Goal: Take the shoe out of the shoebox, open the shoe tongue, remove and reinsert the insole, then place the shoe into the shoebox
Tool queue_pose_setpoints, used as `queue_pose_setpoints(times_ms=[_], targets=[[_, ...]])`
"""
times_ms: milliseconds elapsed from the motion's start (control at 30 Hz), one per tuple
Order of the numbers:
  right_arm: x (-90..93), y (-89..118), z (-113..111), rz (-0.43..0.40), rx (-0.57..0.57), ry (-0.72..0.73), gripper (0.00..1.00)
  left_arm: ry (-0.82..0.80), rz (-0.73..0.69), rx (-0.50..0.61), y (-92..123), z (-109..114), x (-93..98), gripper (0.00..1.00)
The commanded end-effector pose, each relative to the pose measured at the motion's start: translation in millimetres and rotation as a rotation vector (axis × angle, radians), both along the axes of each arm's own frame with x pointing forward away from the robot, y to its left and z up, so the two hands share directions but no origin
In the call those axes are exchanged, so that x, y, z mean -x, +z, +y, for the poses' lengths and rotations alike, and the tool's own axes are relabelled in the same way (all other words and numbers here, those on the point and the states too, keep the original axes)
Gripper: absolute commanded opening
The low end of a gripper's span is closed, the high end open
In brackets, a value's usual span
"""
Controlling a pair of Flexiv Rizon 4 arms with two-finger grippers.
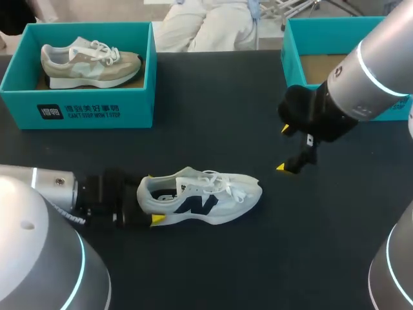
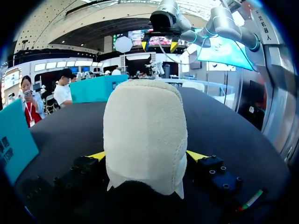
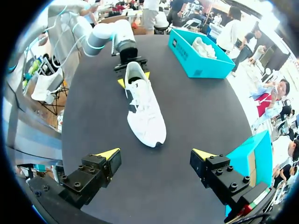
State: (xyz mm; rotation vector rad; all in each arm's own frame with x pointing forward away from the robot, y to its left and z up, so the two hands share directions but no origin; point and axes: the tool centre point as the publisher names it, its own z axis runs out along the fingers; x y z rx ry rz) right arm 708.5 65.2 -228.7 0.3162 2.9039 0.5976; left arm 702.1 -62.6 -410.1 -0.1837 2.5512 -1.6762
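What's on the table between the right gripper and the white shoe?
Nothing. Only bare black table lies between the right gripper and the shoe, seen best in the right wrist view.

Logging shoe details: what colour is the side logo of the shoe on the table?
Dark navy, on the white shoe; best in head view.

The shoe [image 1: 200, 197] is seen as white mesh cloth with smoother panels and a dark, faintly glossy side mark; its heel is faced in napped, suede-like cream cloth; the table [image 1: 213, 123] is covered in matt black, finely grained material; the left box [image 1: 84, 110] is made of matt teal card; the boxed shoe [image 1: 90, 61] is shown in beige suede-like cloth over a smooth white sole; the right box [image 1: 322, 26] is floored with bare brown card; the left arm [image 1: 39, 258] and right arm [image 1: 374, 71] are cased in smooth, satin-grey shells; the right gripper [image 3: 155, 154] is built of matt black parts with smooth yellow tips.
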Motion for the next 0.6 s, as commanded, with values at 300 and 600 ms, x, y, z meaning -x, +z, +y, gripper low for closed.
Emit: queue_pose_setpoints(times_ms=[300,600], targets=[[-0.5,-2,2,-0.001,0.001,-0.001,1.00,0.024,0.032,-0.034,-21,0,-4.1,1.00],[-0.5,-2,2,-0.001,0.001,-0.001,1.00,0.002,0.050,-0.047,-24,0,-3.6,0.00]])
